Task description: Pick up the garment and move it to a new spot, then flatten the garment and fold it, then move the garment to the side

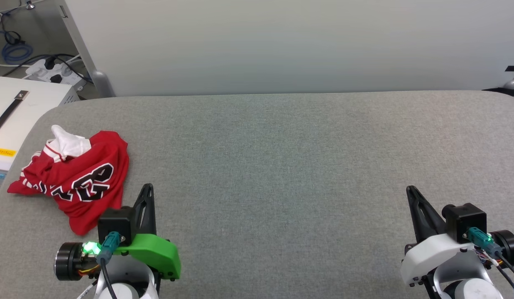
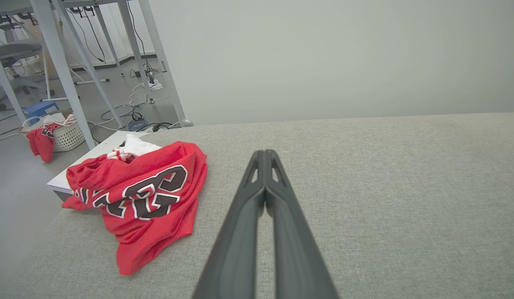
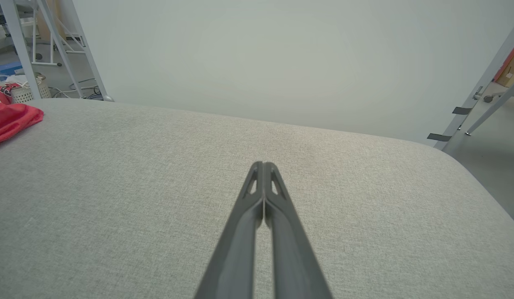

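With the left gripper [image 1: 147, 187] and right gripper [image 1: 409, 189] both closed and empty, the crumpled red jersey [image 1: 80, 176] lies at the grey table's [image 1: 282, 158] left corner, where a careless one-layer pinch could drag it over the edge.

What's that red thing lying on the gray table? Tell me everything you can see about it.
The garment is a red jersey-style shirt of thin fabric, with white sleeve cloth and red-and-white striped trim poking out at its far side. Black, white-edged lettering runs across it, broken by folds. It lies crumpled in a heap near the left end of the gray padded table. Nothing holds it; the shut left pincer sits beside it, apart.
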`<state>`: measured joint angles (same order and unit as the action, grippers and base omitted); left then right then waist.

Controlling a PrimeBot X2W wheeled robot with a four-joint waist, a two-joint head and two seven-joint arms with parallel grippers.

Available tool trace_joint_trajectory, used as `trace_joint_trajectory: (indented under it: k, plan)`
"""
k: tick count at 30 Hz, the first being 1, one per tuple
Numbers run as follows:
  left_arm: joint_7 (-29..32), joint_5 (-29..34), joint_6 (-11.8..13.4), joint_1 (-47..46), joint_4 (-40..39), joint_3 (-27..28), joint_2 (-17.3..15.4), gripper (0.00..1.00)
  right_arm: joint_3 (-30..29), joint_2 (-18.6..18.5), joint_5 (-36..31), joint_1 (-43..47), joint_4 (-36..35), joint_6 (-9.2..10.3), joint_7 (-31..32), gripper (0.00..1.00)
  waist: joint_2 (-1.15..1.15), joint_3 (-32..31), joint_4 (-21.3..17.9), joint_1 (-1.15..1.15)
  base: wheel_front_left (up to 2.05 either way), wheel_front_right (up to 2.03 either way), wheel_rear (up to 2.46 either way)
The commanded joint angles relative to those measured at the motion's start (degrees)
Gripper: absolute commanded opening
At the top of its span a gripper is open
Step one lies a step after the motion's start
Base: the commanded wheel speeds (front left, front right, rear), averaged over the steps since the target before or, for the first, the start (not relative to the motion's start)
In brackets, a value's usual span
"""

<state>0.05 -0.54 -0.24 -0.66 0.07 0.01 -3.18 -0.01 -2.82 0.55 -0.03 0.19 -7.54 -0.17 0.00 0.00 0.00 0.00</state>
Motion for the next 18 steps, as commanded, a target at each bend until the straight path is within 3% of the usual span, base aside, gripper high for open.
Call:
trace_joint_trajectory:
  k: [1, 15, 16, 18]
  plan:
    - [-0.05, 0.54, 0.24, 0.66, -0.07, -0.01, 0.30, 0.00, 0.01, -0.06, -0.55, 0.03, -0.19, 0.05, 0.17, 0.00, 0.00, 0.00, 0.00, 0.00, 0.00, 0.00, 0.00]
    - [-0.05, 0.54, 0.24, 0.66, -0.07, -0.01, 0.30, 0.00, 0.01, -0.06, -0.55, 0.03, -0.19, 0.05, 0.17, 0.00, 0.00, 0.00, 0.00, 0.00, 0.00, 0.00, 0.00]
    - [-0.01, -0.01, -0.01, 0.00, 0.00, 0.00, 0.00, 1.00, 0.01, 0.00, 0.01, 0.00, 0.00, 0.00, -0.01, 1.00, 0.00, 0.00, 0.00, 0.00, 0.00, 0.00, 0.00]
    - [-0.02, -0.05, -0.01, -0.01, 0.02, 0.00, -0.01, 1.00, 0.00, 0.00, 0.06, 0.00, 0.04, 0.00, -0.02, 1.00, 0.00, 0.00, 0.00, 0.00, 0.00, 0.00, 0.00]
